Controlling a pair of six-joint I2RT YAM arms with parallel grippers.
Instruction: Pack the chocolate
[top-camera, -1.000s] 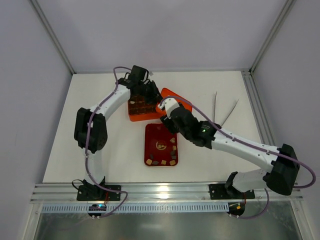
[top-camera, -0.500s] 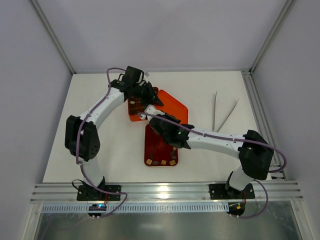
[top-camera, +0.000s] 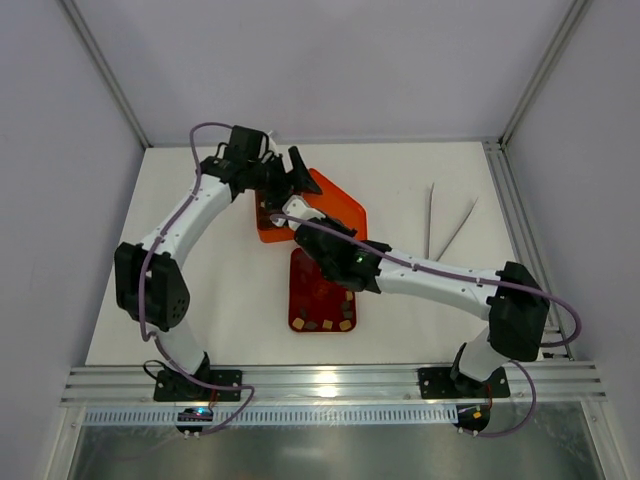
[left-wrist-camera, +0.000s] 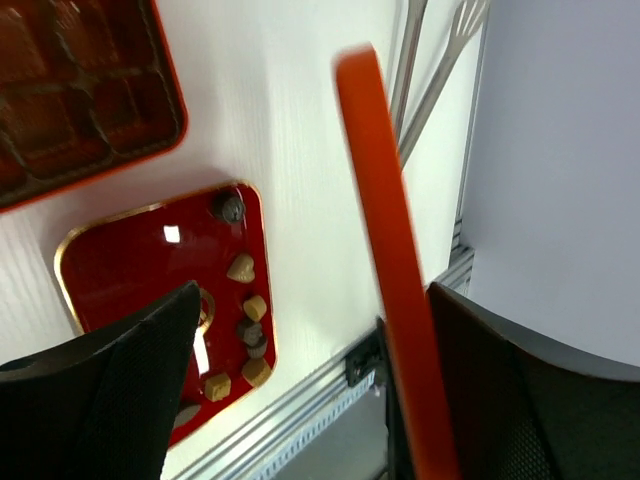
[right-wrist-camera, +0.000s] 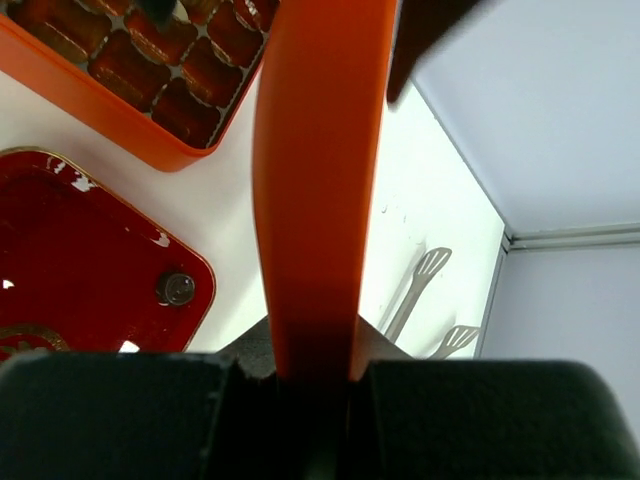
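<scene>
Right pincer (right-wrist-camera: 306, 378) clamped on orange lid (right-wrist-camera: 320, 150) edge | left pincer (left-wrist-camera: 312, 300) wide apart, lid beside one finger

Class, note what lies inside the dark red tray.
Chocolate pieces, tan and dark, lie along one edge of the dark red tray; a finger of the left gripper hides one corner.

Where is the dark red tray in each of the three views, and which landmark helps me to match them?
Top external: the dark red tray is at the centre of the table.
Left wrist: lower left.
Right wrist: lower left.
Shared landmark: the orange box, right beside the tray in every view.
</scene>
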